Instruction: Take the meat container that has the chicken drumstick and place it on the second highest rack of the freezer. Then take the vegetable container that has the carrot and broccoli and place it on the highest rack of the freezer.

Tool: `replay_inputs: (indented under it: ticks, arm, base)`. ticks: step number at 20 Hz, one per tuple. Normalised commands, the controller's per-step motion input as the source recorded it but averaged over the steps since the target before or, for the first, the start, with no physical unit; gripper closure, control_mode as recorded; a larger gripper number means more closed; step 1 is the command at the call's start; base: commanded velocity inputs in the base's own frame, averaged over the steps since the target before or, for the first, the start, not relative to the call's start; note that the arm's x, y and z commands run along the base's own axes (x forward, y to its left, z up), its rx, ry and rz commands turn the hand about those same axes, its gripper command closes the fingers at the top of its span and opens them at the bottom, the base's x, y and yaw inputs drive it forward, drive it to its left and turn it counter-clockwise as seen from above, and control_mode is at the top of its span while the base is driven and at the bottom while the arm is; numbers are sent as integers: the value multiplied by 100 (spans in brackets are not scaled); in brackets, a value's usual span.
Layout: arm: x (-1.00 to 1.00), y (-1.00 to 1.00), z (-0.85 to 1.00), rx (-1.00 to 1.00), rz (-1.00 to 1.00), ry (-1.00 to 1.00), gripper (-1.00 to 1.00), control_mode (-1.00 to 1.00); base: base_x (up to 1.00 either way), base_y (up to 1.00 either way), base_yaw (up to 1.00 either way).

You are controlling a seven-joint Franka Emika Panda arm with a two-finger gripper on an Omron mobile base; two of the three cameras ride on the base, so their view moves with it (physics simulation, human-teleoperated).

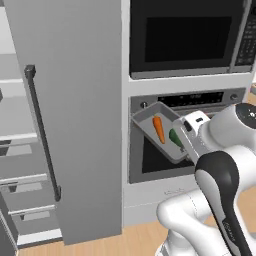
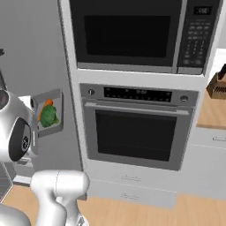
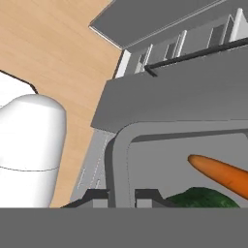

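Tilted tray (image 1: 150,131) risks spilling.
Gripper (image 3: 121,196) clamped on its rim; carrot (image 1: 158,128) and broccoli (image 2: 49,115) could slide out mid-frame.

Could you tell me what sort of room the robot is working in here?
A home kitchen, rendered in simulation: a built-in microwave sits above a wall oven, the freezer stands open beside them, and a knife block rests on a wooden counter.
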Motion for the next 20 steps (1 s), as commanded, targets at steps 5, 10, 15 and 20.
replay_inputs:
  ticks: [5, 10, 15, 20]
  arm:
    - [0, 0, 0, 0, 0, 0, 100, 100]
    - [0, 0, 0, 0, 0, 0, 100, 100]
    - [0, 0, 0, 0, 0, 0, 100, 100]
    - [0, 0, 0, 0, 0, 0, 100, 100]
  base:
    - [-7, 100, 0]
    - [0, 92, 0]
    - [0, 54, -1]
    - [0, 36, -2]
